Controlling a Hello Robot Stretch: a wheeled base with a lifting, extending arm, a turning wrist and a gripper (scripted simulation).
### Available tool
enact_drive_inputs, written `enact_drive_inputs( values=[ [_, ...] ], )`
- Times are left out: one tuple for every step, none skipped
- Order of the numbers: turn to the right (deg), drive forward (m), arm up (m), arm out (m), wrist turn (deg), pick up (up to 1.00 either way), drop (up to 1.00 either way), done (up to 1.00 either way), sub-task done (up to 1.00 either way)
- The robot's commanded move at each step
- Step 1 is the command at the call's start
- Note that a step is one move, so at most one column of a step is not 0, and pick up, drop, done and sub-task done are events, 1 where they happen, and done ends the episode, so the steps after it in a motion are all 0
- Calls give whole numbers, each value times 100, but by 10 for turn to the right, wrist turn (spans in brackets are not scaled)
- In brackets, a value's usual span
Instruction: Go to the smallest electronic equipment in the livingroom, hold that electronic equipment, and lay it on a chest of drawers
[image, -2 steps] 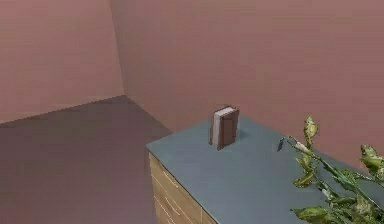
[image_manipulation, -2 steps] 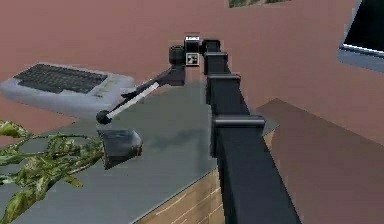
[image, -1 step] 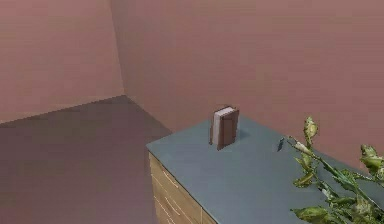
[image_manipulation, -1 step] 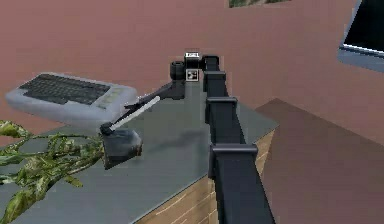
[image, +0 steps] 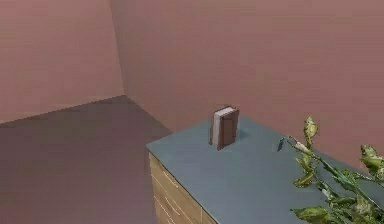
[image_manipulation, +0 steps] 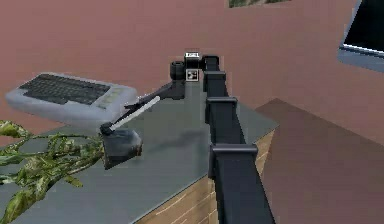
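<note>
A chest of drawers (image: 225, 170) with a grey-blue top and wooden drawer fronts stands against the pink wall. In the arm side view, my arm reaches out over that top (image_manipulation: 185, 140). The gripper (image_manipulation: 112, 127) points down and to the left. A small dark blocky thing (image_manipulation: 121, 150) sits at its far end, just over or on the top. I cannot tell whether the gripper holds it. A flat grey device with a dark keyboard (image_manipulation: 70, 95) lies farther out on the top at the arm side view's left.
A brown book (image: 223, 127) stands upright on the top near the wall. A leafy plant (image: 340, 180) spreads over the top's near end, its leaves (image_manipulation: 45, 160) close beside the dark thing. A dark screen with a light grey-blue frame (image_manipulation: 365, 40) hangs at the upper right. Bare dark floor (image: 70, 150) lies left.
</note>
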Motion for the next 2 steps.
enact_drive_inputs(
  values=[
    [0, 0, 0, 0, 0, 0, 100, 0, 0],
    [0, 0, 4, 0, 0, 0, 0, 0, 0]
  ],
)
